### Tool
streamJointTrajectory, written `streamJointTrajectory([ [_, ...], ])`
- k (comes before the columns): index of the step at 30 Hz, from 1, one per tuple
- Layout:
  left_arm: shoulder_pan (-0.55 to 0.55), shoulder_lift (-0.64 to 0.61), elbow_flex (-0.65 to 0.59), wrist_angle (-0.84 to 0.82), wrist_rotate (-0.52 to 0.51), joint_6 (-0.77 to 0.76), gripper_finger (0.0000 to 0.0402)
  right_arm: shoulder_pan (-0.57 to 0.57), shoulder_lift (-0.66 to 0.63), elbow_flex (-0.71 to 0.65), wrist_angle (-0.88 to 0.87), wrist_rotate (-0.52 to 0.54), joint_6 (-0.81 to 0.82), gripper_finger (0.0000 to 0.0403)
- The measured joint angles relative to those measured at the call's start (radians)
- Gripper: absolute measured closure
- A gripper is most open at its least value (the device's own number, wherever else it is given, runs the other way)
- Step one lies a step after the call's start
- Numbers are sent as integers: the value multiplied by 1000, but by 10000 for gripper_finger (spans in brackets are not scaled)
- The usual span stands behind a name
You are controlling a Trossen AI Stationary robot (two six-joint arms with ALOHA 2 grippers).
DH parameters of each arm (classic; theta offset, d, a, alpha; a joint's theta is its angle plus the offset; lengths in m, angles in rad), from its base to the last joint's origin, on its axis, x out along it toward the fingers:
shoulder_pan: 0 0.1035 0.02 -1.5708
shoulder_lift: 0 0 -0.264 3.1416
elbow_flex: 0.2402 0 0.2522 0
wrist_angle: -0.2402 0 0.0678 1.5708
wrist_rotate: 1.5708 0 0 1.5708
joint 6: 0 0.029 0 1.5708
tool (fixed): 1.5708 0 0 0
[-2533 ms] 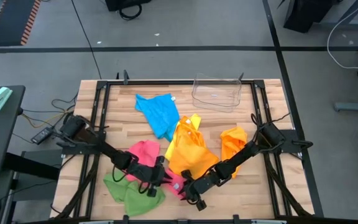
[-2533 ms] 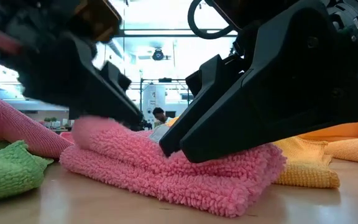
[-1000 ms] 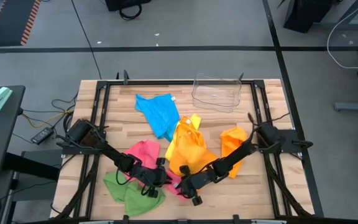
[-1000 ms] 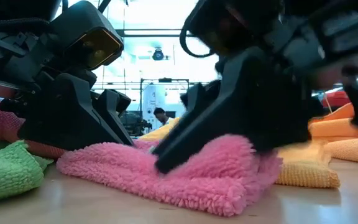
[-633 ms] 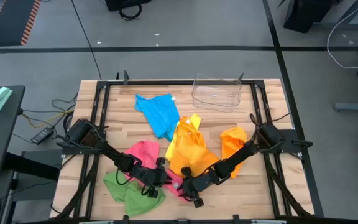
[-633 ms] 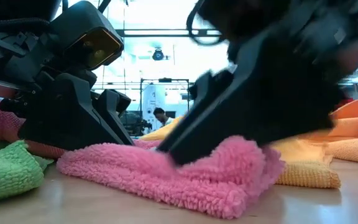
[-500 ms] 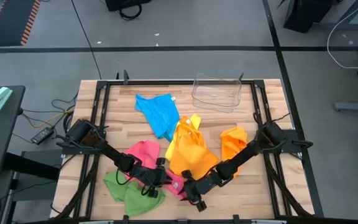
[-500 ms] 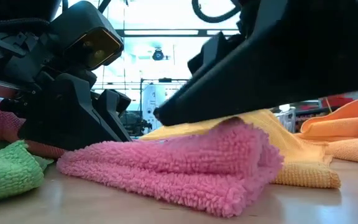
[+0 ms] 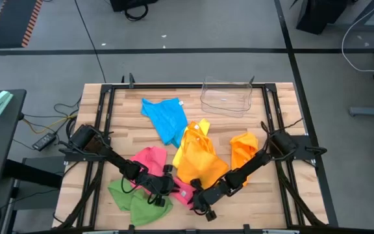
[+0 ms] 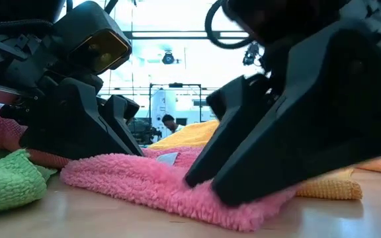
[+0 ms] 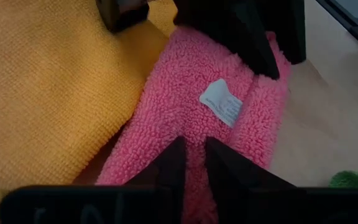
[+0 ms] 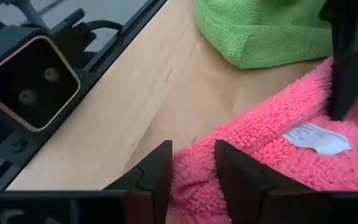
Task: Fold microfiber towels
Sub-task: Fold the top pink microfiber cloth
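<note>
Left pincer point(image 11: 191, 152) clamped on fluffy pink microfiber towel point(image 10: 151, 182), near edge. Right pincer point(image 12: 191, 163) part open at opposite edge (towel lying loosely between both, on wooden bench point(image 9: 252, 201)).

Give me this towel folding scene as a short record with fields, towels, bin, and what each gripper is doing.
towel being worked: pink towel, near the table's front edge, white tag facing up
left gripper: fingers nearly together, pinching a ridge of the pink towel
right gripper: fingers slightly apart, pressed down on the opposite end of the pink towel
green towel: crumpled, front left
yellow towel: centre, beside the pink one
orange towel: right side
blue towel: rear centre
clear bin: rear right, nothing seen inside
</note>
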Motion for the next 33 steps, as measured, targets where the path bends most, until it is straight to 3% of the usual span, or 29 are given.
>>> streamJointTrajectory([
  [5,0,0,0,0,0,1,328,15,-63,1,-24,0,-57,274],
  [9,0,0,0,0,0,1,324,53,-71,0,-71,13,-237,274],
  [15,0,0,0,0,0,2,331,120,-76,1,-128,202,-452,258],
  [20,0,0,0,0,0,2,334,138,-77,1,-145,282,-530,223],
  [26,0,0,0,0,0,2,326,115,-77,1,-210,285,-596,204],
  [33,0,0,0,0,0,2,334,58,-78,3,-257,224,-632,220],
])
